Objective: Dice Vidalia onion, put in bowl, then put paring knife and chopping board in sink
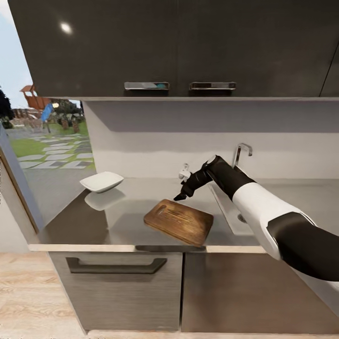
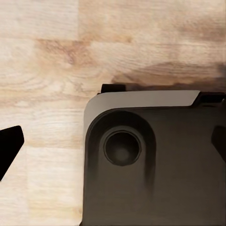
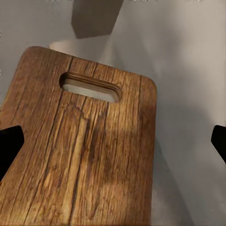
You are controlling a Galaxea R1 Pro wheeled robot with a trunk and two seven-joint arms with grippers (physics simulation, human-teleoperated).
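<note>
Right arm (image 1: pixel 282 221) nearest, reaching over the counter (image 1: pixel 94 221) — its gripper (image 1: pixel 181 195) hangs spread just above the board's (image 1: pixel 179 221) slotted end. Board lies bare beside the sink (image 1: pixel 226 212), whose basin the arm mostly hides. Bowl (image 1: pixel 101 181) sits well left. Left gripper's fingers (image 2: pixel 7 148) spread — cut off at the edges.

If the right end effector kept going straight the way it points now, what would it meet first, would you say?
Most likely the chopping board: the right end effector points down at its top face near the handle slot. How far above it hovers is unclear.
</note>
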